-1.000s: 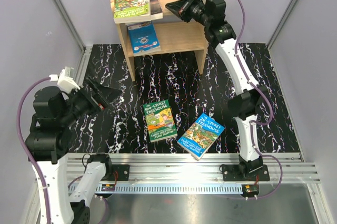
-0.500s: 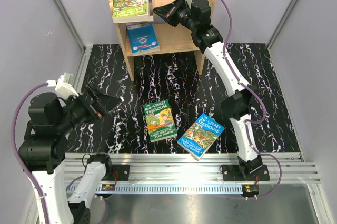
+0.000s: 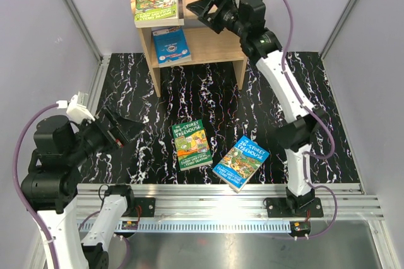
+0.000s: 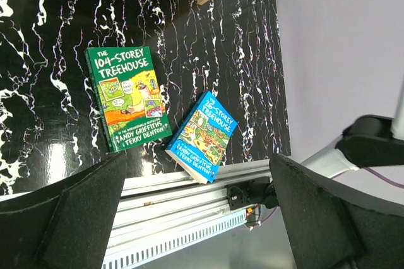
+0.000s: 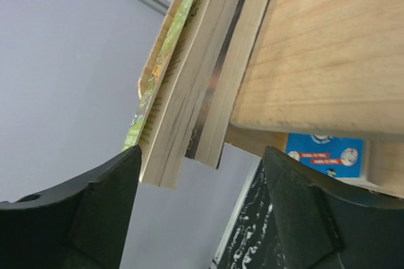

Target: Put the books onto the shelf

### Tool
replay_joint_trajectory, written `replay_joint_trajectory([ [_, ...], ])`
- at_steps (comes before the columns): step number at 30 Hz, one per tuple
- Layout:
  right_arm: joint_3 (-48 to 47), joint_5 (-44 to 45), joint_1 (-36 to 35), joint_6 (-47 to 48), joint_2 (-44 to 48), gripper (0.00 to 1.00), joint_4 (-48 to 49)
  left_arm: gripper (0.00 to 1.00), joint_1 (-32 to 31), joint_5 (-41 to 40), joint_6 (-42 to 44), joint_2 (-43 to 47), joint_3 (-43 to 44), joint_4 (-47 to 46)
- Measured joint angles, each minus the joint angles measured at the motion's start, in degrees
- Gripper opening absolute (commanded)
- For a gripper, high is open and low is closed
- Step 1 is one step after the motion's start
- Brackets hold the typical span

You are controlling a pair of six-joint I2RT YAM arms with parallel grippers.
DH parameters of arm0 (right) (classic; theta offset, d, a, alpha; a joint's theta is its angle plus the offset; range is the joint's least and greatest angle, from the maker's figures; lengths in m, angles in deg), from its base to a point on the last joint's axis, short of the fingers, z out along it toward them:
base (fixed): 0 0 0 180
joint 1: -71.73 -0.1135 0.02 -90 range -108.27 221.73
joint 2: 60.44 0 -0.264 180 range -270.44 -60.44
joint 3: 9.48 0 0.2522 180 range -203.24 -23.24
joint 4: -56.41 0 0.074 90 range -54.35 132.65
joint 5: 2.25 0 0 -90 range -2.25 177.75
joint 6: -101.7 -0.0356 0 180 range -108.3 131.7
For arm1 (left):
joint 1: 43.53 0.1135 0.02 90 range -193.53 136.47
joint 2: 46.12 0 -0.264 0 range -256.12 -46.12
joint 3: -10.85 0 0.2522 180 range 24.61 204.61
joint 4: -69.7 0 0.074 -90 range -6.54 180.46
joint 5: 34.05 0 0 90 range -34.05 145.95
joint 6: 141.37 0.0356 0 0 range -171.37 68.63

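The right gripper (image 3: pixel 205 5) has just spread its jaws and is empty beside the stacked books (image 3: pixel 158 0) on the top tier of the shelf (image 3: pixel 214 41). That placement appears complete. The left gripper (image 3: pixel 125 127) is spread and empty. Two Treehouse books (image 3: pixel 191 144) lie on the bench (image 3: pixel 252 92), not yet shelved.

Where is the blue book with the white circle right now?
In the overhead view the blue book lies on the lower tier of the wooden shelf, at its left end, beneath the green book on the top tier.
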Motion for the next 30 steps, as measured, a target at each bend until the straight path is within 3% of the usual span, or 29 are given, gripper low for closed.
replay_joint_trajectory([
  [1, 0.70, 0.52, 0.17, 1.14, 1.18, 0.93, -1.20, 0.99, 0.00, 0.02, -0.02, 0.28, -0.52, -0.11],
  [4, 4.92, 2.91, 0.68, 5.42, 6.80, 0.96, -5.88, 0.99, 0.00, 0.09, -0.11, 1.09, -2.89, -0.85],
  [11, 27.71, 10.91, 0.90, 12.61, 30.58, 1.00, -12.35, 0.99, 0.00, 1.49, -1.53, 4.11, -15.76, -5.31],
  [17, 48.85, 12.37, 1.01, 12.20, 50.80, 0.98, -15.63, 0.99, 0.00, 1.49, -4.61, 4.68, -29.20, -8.72],
  [20, 57.09, 10.14, 1.01, 10.40, 52.61, 0.97, -17.38, 0.99, -0.11, 1.49, -6.34, 4.46, -33.48, -10.49],
  [24, 70.18, 6.54, 1.01, 8.94, 46.90, 0.99, -20.31, 0.99, -0.74, 0.83, -8.15, 2.51, -36.54, -13.05],
  [30, 74.60, 2.36, 1.01, 11.39, 34.64, 0.99, -25.16, 0.99, -4.22, -2.78, -8.15, -5.62, -37.20, -16.70],
])
